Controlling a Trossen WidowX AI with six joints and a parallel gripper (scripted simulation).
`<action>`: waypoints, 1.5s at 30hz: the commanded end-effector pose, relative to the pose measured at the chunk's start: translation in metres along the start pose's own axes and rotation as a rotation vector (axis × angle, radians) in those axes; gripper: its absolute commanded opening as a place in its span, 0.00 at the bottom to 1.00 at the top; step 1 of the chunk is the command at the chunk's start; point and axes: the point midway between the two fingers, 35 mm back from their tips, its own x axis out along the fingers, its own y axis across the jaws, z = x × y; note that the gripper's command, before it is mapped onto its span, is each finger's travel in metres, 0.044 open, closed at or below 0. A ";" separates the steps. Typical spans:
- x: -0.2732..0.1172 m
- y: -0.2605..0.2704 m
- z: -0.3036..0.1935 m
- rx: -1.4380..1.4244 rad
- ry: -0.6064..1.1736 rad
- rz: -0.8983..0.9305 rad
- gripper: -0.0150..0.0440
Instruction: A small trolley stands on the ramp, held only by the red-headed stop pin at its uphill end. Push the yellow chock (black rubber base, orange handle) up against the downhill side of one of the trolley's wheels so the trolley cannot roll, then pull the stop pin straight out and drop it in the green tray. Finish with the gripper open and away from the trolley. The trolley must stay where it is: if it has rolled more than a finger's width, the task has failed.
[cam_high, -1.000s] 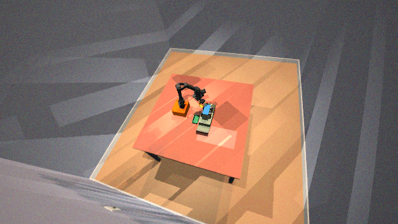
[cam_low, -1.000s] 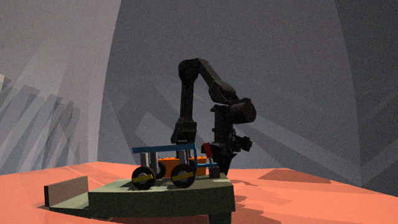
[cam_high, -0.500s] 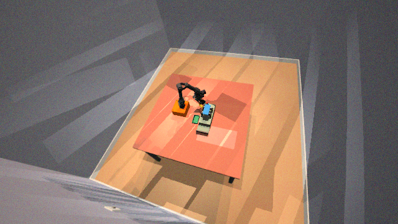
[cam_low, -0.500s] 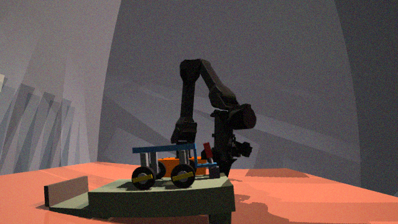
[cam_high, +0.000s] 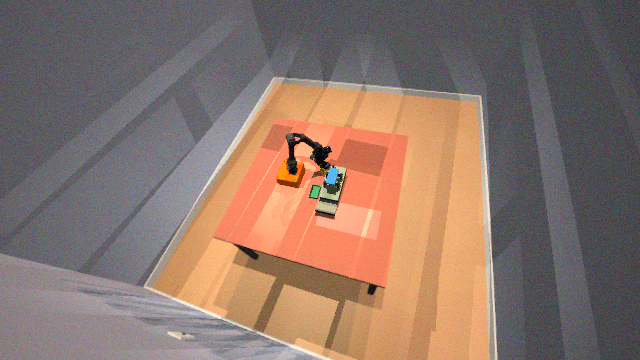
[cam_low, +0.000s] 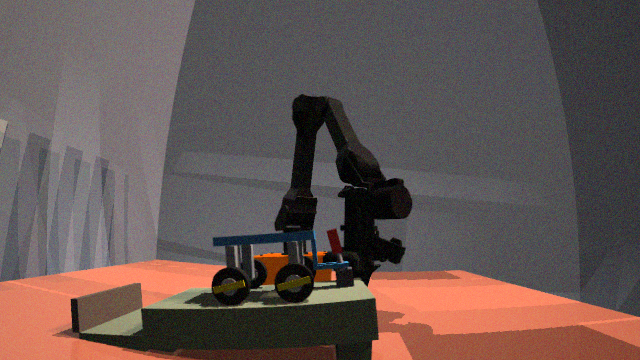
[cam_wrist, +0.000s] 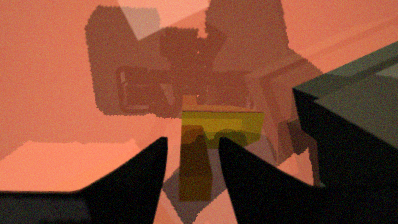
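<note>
The trolley (cam_high: 332, 175) (cam_low: 265, 238) has a blue deck and stands on the pale green ramp (cam_high: 327, 206) (cam_low: 260, 325) (cam_wrist: 365, 112). The red-headed stop pin (cam_low: 333, 241) stands at its uphill end. The yellow chock (cam_wrist: 247, 125) is on the table beside the ramp's uphill end. Its orange handle (cam_wrist: 195, 186), dark in shadow, rises between the fingertips. My gripper (cam_wrist: 193, 143) points down and is open around the handle, with a gap on each side. In the exterior view its fingertips are largely hidden behind the ramp. The green tray (cam_high: 314, 191) lies beside the ramp.
The orange base block (cam_high: 290, 174) (cam_low: 270, 265) carries the arm. The ramp's side wall rises close to the right finger in the wrist view. An end board (cam_low: 107, 307) stands at the ramp's low end. Shadows fall across the red table (cam_high: 280, 220).
</note>
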 end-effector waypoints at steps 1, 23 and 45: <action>-0.001 0.000 0.000 0.000 -0.001 0.000 0.40; -0.042 0.001 -0.003 -0.004 0.000 0.004 0.25; -0.118 0.001 -0.003 -0.004 0.000 0.004 0.25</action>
